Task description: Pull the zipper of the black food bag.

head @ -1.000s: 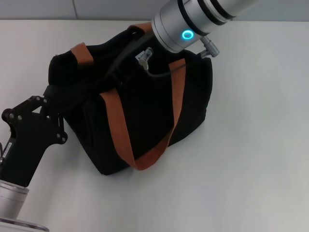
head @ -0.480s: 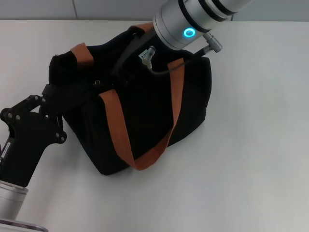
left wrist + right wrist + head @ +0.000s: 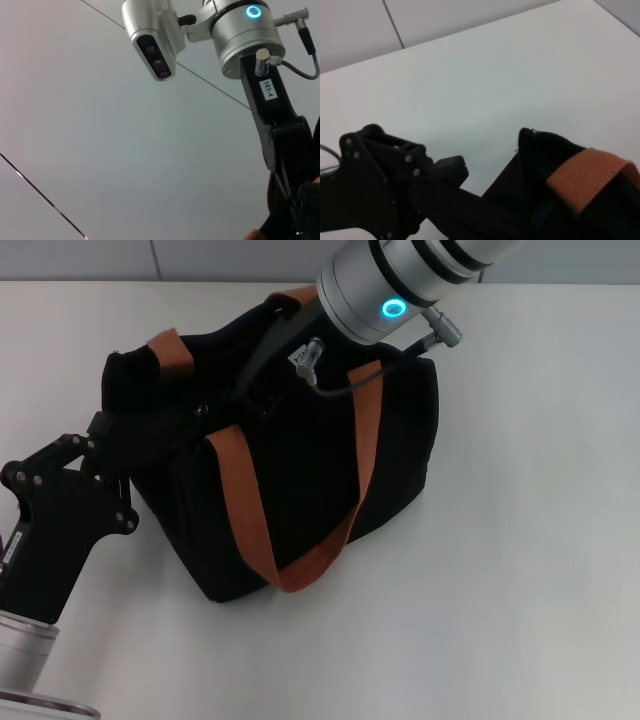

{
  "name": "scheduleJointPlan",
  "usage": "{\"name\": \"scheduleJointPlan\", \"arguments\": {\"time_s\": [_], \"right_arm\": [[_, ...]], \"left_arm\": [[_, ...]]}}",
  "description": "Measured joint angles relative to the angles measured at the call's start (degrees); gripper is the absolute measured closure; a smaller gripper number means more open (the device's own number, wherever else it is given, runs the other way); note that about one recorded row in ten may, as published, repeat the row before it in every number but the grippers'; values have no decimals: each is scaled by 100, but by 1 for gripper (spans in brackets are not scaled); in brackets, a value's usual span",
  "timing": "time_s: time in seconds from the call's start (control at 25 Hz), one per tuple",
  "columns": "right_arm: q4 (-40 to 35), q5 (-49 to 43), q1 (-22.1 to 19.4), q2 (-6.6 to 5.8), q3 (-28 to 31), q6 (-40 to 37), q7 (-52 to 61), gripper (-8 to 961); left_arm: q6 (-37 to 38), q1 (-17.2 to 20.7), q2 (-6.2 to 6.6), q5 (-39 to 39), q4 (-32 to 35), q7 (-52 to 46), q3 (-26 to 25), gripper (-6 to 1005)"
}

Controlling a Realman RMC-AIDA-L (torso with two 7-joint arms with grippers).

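Observation:
The black food bag lies tilted on the white table, its orange-brown straps draped over it. My left gripper is at the bag's left end, shut on the fabric there. The right wrist view shows it gripping the bag's edge. My right gripper comes down from above onto the bag's upper face, its tips lost against the black fabric. A small silver glint just left of it on the upper face looks like the zipper pull.
The white table extends to the right of and in front of the bag. The right arm's silver wrist and its cable hang over the bag's far side. The left wrist view shows that wrist from below.
The right arm's wrist has shifted slightly over the bag. The bag and the left gripper have barely moved.

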Motion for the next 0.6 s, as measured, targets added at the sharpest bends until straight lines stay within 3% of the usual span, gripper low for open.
{"name": "scheduleJointPlan", "arguments": {"time_s": [0.6], "right_arm": [[-79,-489,-50,-37,158,-350,55,943]], "left_arm": [[1,20,-1,1,0,0,10,874]]}}
